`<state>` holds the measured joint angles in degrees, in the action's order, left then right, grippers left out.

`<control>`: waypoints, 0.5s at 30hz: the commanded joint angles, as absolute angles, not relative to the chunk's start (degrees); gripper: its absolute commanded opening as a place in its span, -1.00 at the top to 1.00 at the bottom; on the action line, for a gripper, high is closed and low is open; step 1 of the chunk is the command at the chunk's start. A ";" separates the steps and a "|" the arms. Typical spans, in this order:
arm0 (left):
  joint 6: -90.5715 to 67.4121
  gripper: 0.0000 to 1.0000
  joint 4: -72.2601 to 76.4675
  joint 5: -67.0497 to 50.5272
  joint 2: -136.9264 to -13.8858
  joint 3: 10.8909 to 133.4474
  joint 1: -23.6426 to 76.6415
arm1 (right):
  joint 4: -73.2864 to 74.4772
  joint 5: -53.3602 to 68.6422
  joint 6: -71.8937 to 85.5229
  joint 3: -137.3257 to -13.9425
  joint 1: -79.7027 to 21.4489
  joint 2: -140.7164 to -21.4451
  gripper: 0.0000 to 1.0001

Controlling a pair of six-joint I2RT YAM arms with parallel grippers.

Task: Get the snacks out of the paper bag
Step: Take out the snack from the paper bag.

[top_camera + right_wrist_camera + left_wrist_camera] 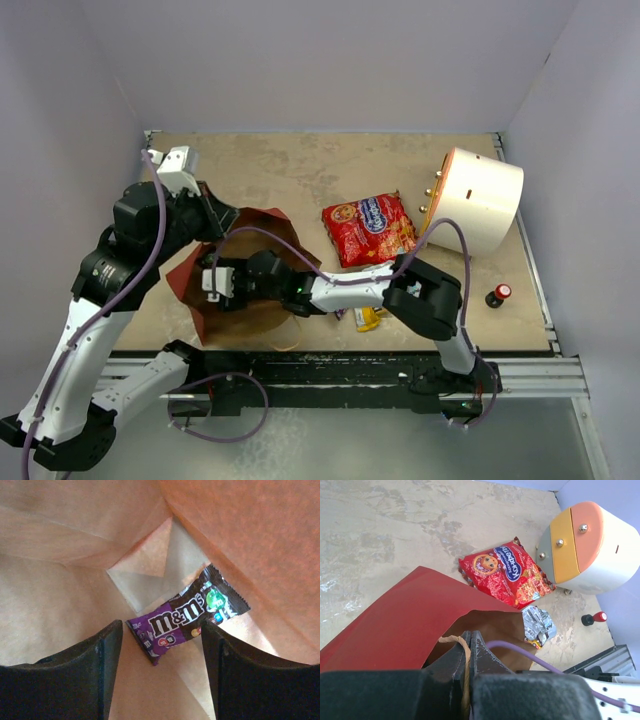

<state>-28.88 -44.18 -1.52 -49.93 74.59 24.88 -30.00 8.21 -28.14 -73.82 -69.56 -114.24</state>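
Note:
The red paper bag [190, 285] lies on its side at the table's left, mouth toward the right; its red outside also shows in the left wrist view [405, 625]. My left gripper [468, 636] is shut on the bag's twisted paper handle [449, 640], holding the mouth up. My right gripper [161, 630] is open deep inside the bag, its jaws either side of a purple-and-brown candy wrapper [187, 615] on the kraft floor. The large red packet [368, 228] lies on the table outside the bag. A silver-blue wrapper [539, 623] and a yellow wrapper [367, 318] lie by the bag's mouth.
A white cylinder with an orange face [478, 200] lies at the right back. A small red-capped black knob [497, 295] stands near the right edge. The right arm's purple cable [520, 652] runs across the bag's mouth.

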 commanded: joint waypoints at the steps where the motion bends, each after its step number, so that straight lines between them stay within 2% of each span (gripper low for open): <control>1: -28.83 1.00 -39.99 -3.95 -49.56 76.73 24.86 | -41.51 2.86 -19.45 -75.16 -68.91 -117.28 -0.35; 7: -30.20 1.00 -39.53 -6.76 -50.10 76.47 24.87 | -44.79 -4.90 -12.49 -77.17 -67.67 -122.03 -0.51; 15: -32.43 1.00 -36.92 -10.57 -50.64 74.44 24.87 | -46.60 -3.87 -9.31 -79.16 -65.86 -124.95 -0.67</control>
<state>-30.46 -43.16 -7.03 -50.46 74.50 24.88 -40.86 -2.55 -11.81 -75.64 -66.15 -125.19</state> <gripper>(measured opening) 0.007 0.825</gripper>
